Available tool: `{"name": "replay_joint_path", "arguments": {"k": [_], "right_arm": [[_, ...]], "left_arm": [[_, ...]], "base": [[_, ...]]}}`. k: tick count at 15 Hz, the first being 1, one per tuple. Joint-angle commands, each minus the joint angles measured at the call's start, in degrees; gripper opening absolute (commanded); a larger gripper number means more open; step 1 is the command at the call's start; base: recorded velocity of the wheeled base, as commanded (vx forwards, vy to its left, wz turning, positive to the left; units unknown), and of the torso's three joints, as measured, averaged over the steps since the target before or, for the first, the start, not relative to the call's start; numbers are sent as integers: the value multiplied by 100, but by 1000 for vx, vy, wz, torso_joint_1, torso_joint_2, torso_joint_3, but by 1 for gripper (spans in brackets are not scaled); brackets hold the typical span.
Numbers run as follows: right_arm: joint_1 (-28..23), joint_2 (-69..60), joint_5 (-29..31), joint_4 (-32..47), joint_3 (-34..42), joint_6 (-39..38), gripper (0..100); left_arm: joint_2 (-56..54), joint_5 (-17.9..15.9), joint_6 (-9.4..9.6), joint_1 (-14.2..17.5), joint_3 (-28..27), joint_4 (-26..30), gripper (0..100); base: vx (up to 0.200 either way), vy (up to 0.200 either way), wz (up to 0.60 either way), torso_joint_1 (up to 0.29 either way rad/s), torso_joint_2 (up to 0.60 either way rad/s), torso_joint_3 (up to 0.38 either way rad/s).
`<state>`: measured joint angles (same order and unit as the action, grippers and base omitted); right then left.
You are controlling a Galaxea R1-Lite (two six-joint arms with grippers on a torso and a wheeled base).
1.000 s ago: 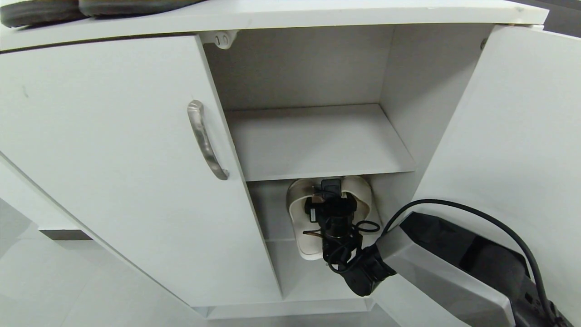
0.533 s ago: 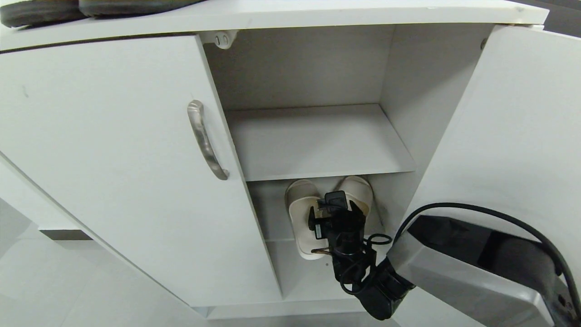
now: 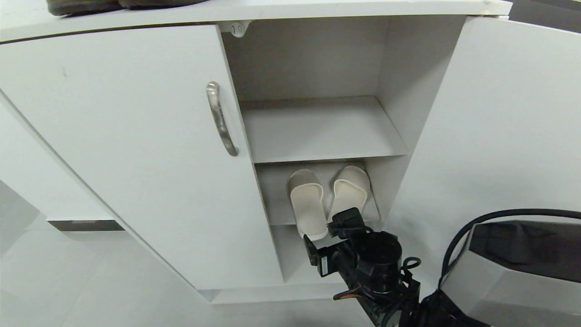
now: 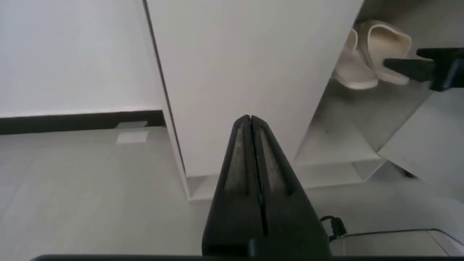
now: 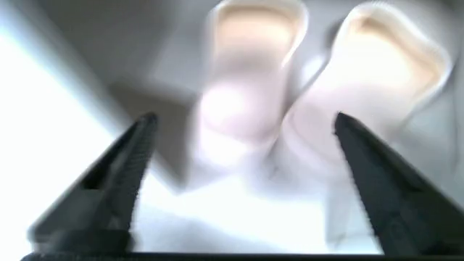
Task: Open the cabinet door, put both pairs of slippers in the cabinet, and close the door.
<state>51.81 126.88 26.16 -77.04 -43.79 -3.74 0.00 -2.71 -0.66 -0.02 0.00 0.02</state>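
Two cream slippers (image 3: 308,204) now free on lower shelf (image 3: 275,204); right gripper (image 3: 327,234) back out, jaws apart

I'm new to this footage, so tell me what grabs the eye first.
A cream pair of slippers sits side by side on the second shelf down in the cabinet, whose right door is swung open. The right gripper hangs open just before their heels. A dark pair lies on the cabinet top, far left.
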Motion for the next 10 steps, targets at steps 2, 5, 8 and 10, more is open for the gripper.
{"name": "replay_joint_path", "arguments": {"k": [2,5,8,10], "right_arm": [[48,-603,-94,14,362,-39,0],[84,-981,-340,32,705,-48,0],[84,-1157,-436,32,872,-48,0],[92,-1157,-436,32,881,-48,0]], "left_arm": [[9,-2,4,2,0,-2,0],[9,-2,-4,2,0,-2,0],[9,7,-13,2,0,-2,0],[9,7,-4,2,0,-2,0]], "base": [[-200,0,0,2,0,7],[-67,0,0,1,-1,-1],[0,0,0,0,0,0],[0,0,0,0,0,0]]}}
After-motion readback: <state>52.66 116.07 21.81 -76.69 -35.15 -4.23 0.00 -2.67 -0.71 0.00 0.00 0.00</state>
